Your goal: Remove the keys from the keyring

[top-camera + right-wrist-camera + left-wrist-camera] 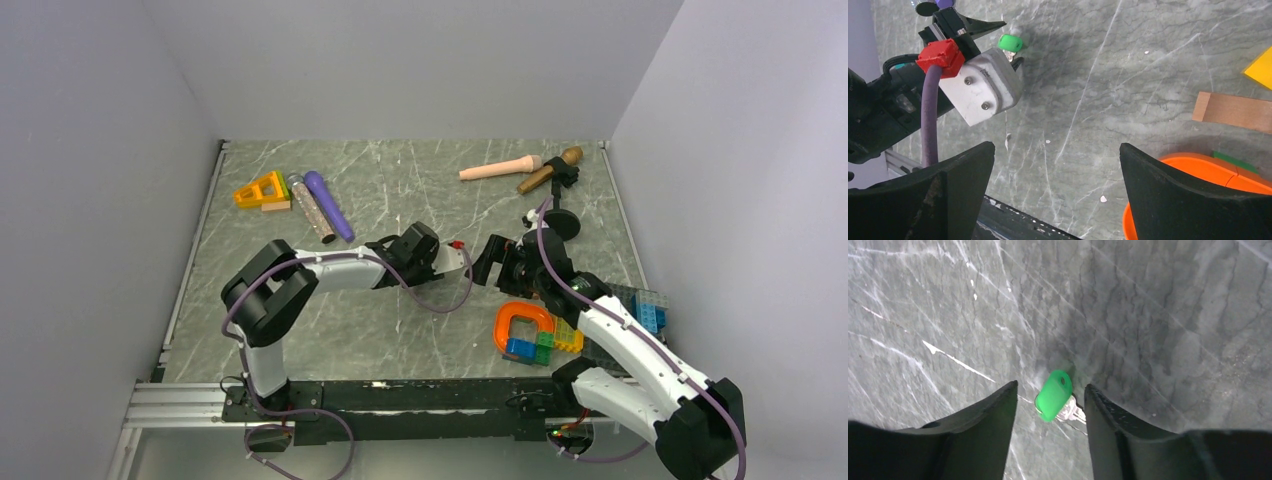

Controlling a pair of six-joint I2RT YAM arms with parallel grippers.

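1. We see the small bright green oblong plastic key (1054,396) lying on the grey marbled table (1173,315), near the middle of the workspace and between the two arms.
2. A bit of thin silvery metal keyring (1071,413) shows at the key's near end, touching it. We cannot tell how it threads through the key. We see no teal key in any view.
3. The left gripper (1050,386) hangs over the green key with its jaws apart, one finger on each side. A clear strip of table shows on the left side. On the right the metal lies just beside the finger, and nothing is clamped.
4. The right gripper (1057,150) faces the left one from close by. Its jaws are spread wide with only bare table between them.
5. We judge the key to be very light and stiff, with a smooth plastic cover that may slip or skate across the table when nudged. The ring is likely springy wire, hard to pinch and apt to twist.
6. We would take the key across its flat plastic faces near the middle, leaving the ring end free for the other gripper.
7. No container is in view. The orange horseshoe-shaped plastic piece (525,310) lies by the right arm with coloured toy bricks (520,348) touching it, well apart from the key.
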